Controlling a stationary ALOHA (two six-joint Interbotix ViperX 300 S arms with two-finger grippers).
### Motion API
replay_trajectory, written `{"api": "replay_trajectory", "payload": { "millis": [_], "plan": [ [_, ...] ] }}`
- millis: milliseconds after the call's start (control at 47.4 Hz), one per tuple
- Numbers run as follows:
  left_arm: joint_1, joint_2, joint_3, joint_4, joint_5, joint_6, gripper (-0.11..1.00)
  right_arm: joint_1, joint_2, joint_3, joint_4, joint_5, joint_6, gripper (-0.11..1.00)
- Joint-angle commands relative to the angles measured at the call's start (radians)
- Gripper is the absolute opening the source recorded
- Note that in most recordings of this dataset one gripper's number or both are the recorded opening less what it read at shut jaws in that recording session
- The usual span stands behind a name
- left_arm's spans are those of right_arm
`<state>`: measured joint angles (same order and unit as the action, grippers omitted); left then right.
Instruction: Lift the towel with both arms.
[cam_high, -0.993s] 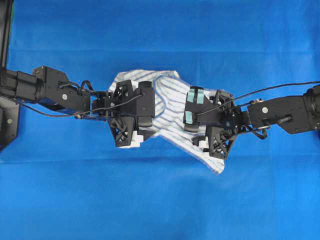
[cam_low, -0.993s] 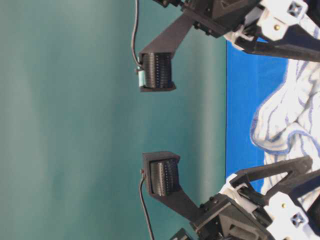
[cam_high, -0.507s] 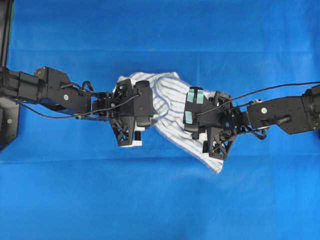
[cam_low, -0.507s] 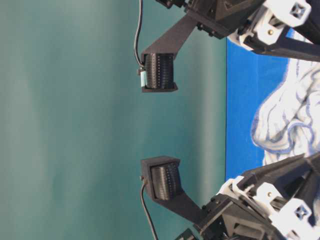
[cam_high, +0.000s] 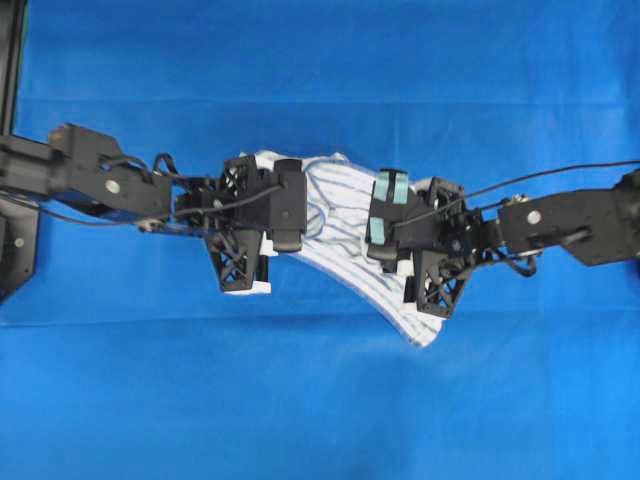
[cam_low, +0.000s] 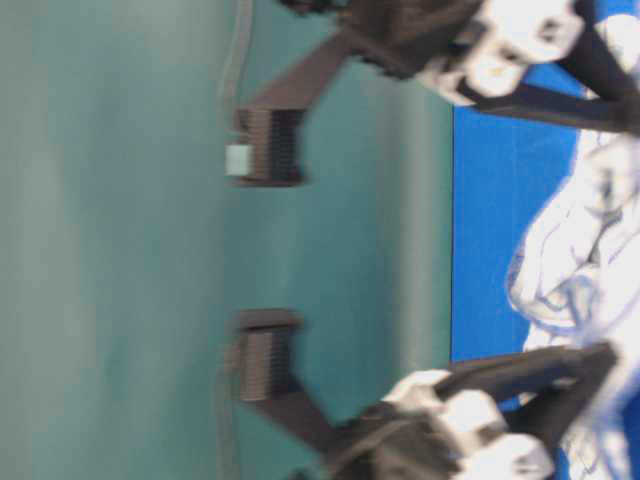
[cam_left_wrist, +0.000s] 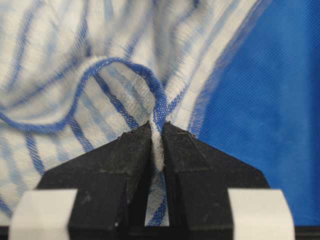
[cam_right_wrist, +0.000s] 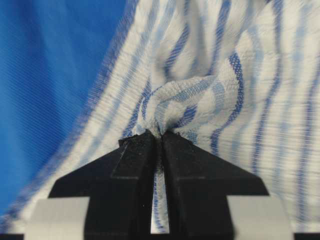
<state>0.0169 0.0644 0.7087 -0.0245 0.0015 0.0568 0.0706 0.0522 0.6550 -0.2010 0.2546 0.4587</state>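
Towel (cam_left_wrist: 100, 95) fabric is pinched in both sets of jaws: the left gripper (cam_left_wrist: 156, 131) is pressed together on a blue-edged fold, and the right gripper (cam_right_wrist: 160, 136) is clamped on a bunched ridge of stripes. Between the two, the cloth spans in a creased band, one corner trailing past the right jaws. Beneath lies the blue sheet (cam_high: 320, 400) covering the tabletop.

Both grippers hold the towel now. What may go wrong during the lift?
1. The left gripper pinches only a thin fold at the towel edge, so the cloth may slip out.
2. The right gripper also bites a small bunch. If the arms rise unevenly or move apart, one side may pull free.
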Motion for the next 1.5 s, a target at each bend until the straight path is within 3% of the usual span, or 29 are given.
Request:
{"api": "replay_trajectory", "payload": {
  "millis": [0, 359, 760, 1140, 1288, 1478],
  "plan": [
    [0.002, -0.101, -0.04, -0.003, 0.072, 0.002, 0.03, -0.002, -0.083, -0.041, -0.002, 0.048, -0.003, 0.06],
    [0.018, -0.391, -0.161, -0.002, 0.367, 0.0, 0.03, -0.012, -0.267, -0.212, -0.026, 0.342, -0.04, 0.06],
    [0.051, -0.563, -0.344, 0.002, 0.568, 0.0, 0.03, -0.014, -0.334, -0.522, -0.101, 0.623, -0.117, 0.06],
    [0.051, -0.588, -0.511, 0.002, 0.675, 0.002, 0.03, -0.014, -0.336, -0.762, -0.101, 0.733, -0.187, 0.06],
    [0.051, -0.588, -0.575, 0.003, 0.723, 0.003, 0.03, -0.014, -0.336, -0.802, -0.101, 0.747, -0.192, 0.06],
    [0.052, -0.575, -0.568, 0.005, 0.719, 0.009, 0.03, -0.014, -0.33, -0.799, -0.101, 0.747, -0.195, 0.06]
  ]
}}
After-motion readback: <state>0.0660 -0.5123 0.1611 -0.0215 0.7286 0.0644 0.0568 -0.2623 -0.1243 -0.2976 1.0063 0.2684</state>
